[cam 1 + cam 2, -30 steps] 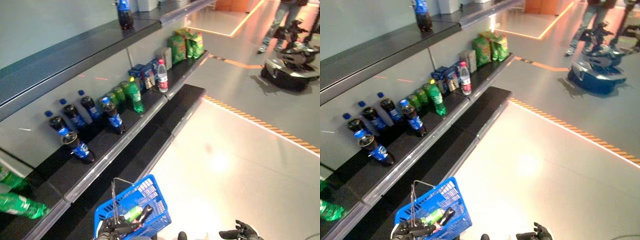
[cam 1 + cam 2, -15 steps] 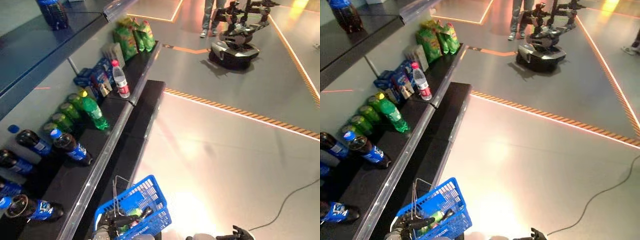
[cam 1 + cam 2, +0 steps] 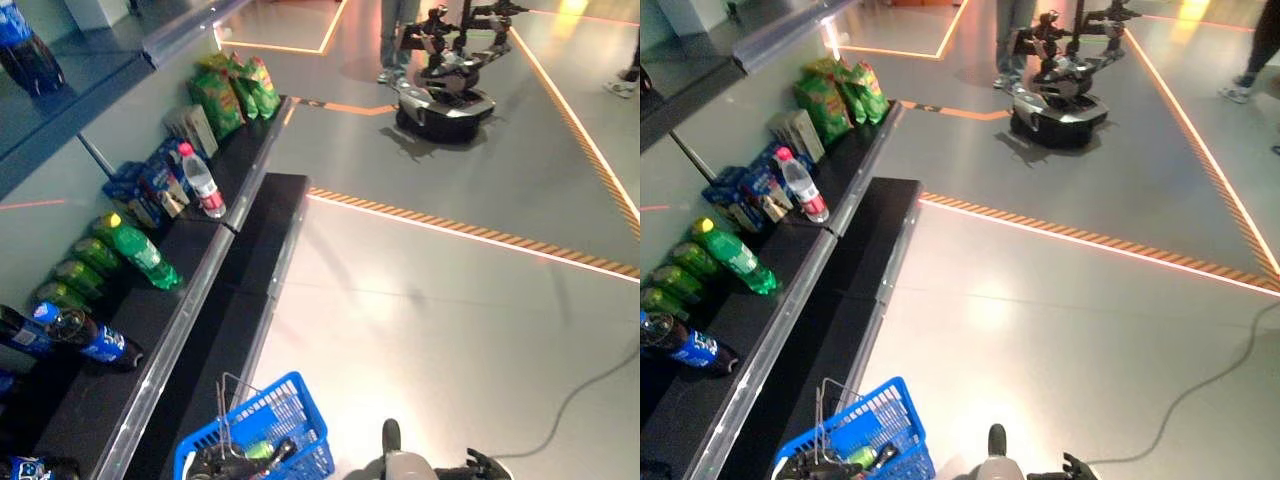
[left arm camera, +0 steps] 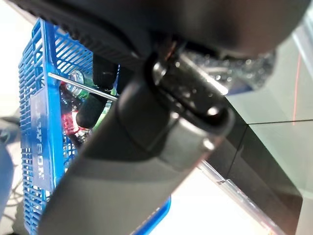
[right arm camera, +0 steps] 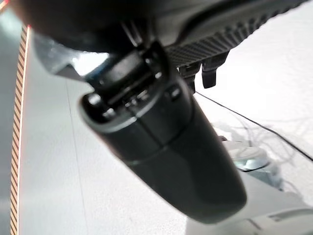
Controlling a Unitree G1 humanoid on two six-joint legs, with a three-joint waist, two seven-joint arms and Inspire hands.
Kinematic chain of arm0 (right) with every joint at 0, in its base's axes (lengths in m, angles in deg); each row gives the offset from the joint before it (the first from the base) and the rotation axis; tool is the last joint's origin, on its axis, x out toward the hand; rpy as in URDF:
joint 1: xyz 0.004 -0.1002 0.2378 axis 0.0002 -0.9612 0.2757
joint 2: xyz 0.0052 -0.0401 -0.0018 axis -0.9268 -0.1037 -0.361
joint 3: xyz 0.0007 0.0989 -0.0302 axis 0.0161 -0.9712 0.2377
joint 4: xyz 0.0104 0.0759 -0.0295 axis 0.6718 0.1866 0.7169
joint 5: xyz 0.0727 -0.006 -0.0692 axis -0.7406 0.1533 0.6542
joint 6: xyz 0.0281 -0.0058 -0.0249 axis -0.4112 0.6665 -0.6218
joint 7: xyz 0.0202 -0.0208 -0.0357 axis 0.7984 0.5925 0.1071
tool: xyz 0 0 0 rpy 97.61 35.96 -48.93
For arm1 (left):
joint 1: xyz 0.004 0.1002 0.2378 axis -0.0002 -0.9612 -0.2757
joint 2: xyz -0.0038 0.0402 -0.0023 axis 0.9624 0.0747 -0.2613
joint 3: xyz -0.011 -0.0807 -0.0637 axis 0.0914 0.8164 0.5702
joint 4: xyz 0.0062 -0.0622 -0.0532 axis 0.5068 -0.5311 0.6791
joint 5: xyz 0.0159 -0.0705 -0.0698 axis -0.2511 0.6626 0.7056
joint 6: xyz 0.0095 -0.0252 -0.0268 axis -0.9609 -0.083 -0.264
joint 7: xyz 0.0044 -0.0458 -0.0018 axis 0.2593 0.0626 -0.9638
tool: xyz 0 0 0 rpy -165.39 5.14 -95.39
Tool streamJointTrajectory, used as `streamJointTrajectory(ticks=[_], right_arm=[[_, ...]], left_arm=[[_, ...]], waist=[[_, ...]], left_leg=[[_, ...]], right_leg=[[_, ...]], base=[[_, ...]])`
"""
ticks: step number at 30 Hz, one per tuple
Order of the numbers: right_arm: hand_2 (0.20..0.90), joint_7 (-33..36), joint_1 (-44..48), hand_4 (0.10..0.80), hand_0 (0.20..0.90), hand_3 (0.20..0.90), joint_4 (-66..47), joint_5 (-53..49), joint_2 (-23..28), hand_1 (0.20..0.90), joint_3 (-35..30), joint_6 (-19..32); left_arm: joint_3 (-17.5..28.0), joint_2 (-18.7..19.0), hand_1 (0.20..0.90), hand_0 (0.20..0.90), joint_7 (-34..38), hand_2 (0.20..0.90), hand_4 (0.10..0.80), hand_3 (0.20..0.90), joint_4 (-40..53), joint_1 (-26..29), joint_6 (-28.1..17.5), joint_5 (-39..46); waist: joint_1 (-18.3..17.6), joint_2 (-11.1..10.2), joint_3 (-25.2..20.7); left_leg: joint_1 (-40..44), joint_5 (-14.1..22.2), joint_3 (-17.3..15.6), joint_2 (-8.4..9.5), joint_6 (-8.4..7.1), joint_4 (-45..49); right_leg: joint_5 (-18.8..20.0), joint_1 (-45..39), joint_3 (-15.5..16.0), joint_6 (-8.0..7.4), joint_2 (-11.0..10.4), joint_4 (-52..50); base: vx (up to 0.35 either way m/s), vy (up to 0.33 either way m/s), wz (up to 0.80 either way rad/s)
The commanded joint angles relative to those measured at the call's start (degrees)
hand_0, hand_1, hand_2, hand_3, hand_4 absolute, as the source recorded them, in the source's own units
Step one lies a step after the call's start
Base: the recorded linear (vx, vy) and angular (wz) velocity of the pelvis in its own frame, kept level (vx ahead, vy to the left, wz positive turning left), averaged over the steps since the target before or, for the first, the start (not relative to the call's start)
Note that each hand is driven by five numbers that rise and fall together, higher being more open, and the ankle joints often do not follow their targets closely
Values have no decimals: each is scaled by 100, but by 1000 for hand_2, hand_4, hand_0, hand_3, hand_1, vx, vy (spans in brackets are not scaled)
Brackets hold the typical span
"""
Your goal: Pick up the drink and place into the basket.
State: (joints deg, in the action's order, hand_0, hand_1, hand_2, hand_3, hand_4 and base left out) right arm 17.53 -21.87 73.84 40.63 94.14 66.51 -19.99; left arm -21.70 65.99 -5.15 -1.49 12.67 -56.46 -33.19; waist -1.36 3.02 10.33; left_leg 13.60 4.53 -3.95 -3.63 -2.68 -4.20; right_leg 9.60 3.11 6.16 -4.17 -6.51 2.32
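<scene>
A blue wire-handled basket (image 3: 290,420) hangs at the lower edge of the eye views, by the foot of the shelf. My left hand (image 3: 222,466) is curled on its wire handle (image 4: 82,86). A green drink bottle (image 3: 262,449) lies inside the basket (image 4: 34,147), partly hidden by the dark fingers (image 4: 92,108). My right hand (image 3: 482,467) hangs low at the lower right with relaxed fingers and holds nothing. More drinks stand on the dark shelf (image 3: 190,300): green bottles (image 3: 140,256), dark cola bottles (image 3: 88,338) and a clear water bottle (image 3: 203,183).
Green snack bags (image 3: 232,88) and blue boxes (image 3: 145,185) fill the shelf's far end. Beyond a striped floor line (image 3: 470,232), a wheeled robot (image 3: 445,95) stands with a person's legs (image 3: 395,40) behind it. Another person's shoe (image 3: 618,86) shows far right.
The camera has swung, so the whole picture has shifted: the shelf now sits further left and more floor shows. The basket stays in my left hand; the right hand is as before.
</scene>
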Motion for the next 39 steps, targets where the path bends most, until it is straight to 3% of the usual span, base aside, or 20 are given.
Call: streamJointTrajectory(ticks=[1,4,6,7,9,11,14,15,17,18,19,21,24,28,32,34,36,39], right_arm=[[900,-1,259,800,900,900,137,-101,34,900,-70,232],[900,-19,281,800,900,900,114,-132,41,900,-24,216],[900,8,293,800,900,900,80,-114,49,900,15,176],[900,47,304,800,900,900,15,-113,66,900,91,143],[900,47,356,800,900,900,-99,-97,163,900,188,137],[900,77,385,800,900,900,-160,-80,242,900,188,143],[900,101,429,800,900,900,-165,-114,267,900,175,127],[900,83,514,800,900,900,-121,-113,266,900,194,120],[900,92,581,800,900,900,-97,-67,254,900,229,79],[900,157,596,800,900,900,-91,-59,228,900,268,24],[900,177,586,800,900,900,-96,-73,221,900,268,20],[900,320,481,800,900,900,-191,-158,159,900,241,-7],[900,402,383,800,900,900,-224,-93,59,900,254,25],[900,449,261,800,900,900,-258,98,15,900,289,56],[900,445,304,800,900,900,-256,19,0,900,279,94],[900,394,360,800,900,900,-404,-19,-53,900,306,97],[900,375,366,800,900,900,-415,-41,-39,900,309,113],[900,343,377,800,900,900,-337,23,-24,900,284,209]], left_arm=[[333,774,300,300,88,300,100,200,554,422,-845,-43],[352,790,300,300,79,300,100,200,547,406,-824,-94],[352,795,300,300,80,300,100,200,537,381,-796,-121],[340,772,300,300,75,300,100,200,534,355,-793,-121],[274,663,300,300,38,300,100,200,568,325,-904,-83],[246,605,300,300,-2,300,100,200,676,304,-873,-57],[219,587,300,300,-24,300,100,200,722,292,-847,-128],[235,570,300,300,-25,300,100,200,734,233,-882,-132],[285,538,300,300,-19,300,100,200,771,142,-907,-88],[305,537,300,300,-62,300,100,200,806,72,-919,-81],[297,537,300,300,-71,300,100,200,814,73,-917,-88],[251,522,300,300,-75,300,100,200,876,107,-851,-126],[274,470,300,300,11,300,100,200,890,116,-745,-143],[343,511,300,300,-39,300,100,200,949,98,-671,-49],[405,558,300,300,-70,300,100,200,869,82,-729,3],[429,687,300,300,16,300,100,200,739,69,-799,69],[433,716,300,300,12,300,100,200,652,73,-825,158],[377,719,300,300,19,300,100,200,547,125,-843,252]], waist=[[165,-398,-277],[164,-427,-307],[165,-450,-348],[195,-495,-351],[301,-594,-268],[378,-609,-182],[445,-590,-120],[576,-469,-108],[669,-370,-97],[737,-239,-122],[738,-219,-118],[729,-179,-134],[729,-217,-218],[837,-229,-333],[921,-197,-393],[866,-120,-294],[833,-81,-285],[787,-105,-254]], left_leg=[[-399,677,113,872,534,937],[-372,821,160,804,498,1159],[-334,860,158,692,355,1409],[-542,555,180,561,167,2120],[-1418,-40,56,463,-50,3787],[-1912,-107,-109,327,-16,4245],[-2023,2,-168,340,48,4068],[-1910,-1,-138,534,77,2955],[-1761,-61,-158,640,120,2139],[-1616,-258,-278,665,91,1296],[-1623,-325,-350,648,73,1199],[-1790,-573,-881,543,-3,881],[-1755,-626,-1114,555,23,701],[-1365,-444,-975,673,168,547],[-1233,-422,-808,695,259,455],[-986,-341,-421,776,527,454],[-982,-274,-333,754,598,499],[-925,-189,-169,773,641,540]], right_leg=[[-58,411,-65,-582,-431,-487],[-208,360,-42,-517,-366,-595],[-338,254,23,-387,-297,-638],[-430,54,60,-222,-213,-581],[-567,-284,256,32,-183,-476],[-745,-475,380,167,-140,-486],[-821,-596,419,170,-100,-461],[-929,-711,393,99,68,-422],[-980,-819,319,64,205,-336],[-1044,-926,345,45,365,-252],[-1060,-952,359,50,390,-242],[-1163,-1105,540,88,470,-144],[-1220,-1203,722,95,469,-61],[-1372,-1233,1061,70,372,-297],[-1599,-1140,1148,70,344,-803],[-1349,-246,938,-192,154,-3189],[-1222,52,826,-190,113,-3610],[-1148,208,591,-135,-25,-3427]], base=[[434,-397,4],[231,-213,27],[237,-236,20],[306,-386,24],[270,-388,19],[199,-215,26],[168,-66,-6],[273,-29,1],[338,37,-14],[337,54,-11],[301,60,-1],[179,56,1],[229,88,-20],[225,120,35],[107,95,22],[139,210,33],[83,119,56],[114,-10,44]])
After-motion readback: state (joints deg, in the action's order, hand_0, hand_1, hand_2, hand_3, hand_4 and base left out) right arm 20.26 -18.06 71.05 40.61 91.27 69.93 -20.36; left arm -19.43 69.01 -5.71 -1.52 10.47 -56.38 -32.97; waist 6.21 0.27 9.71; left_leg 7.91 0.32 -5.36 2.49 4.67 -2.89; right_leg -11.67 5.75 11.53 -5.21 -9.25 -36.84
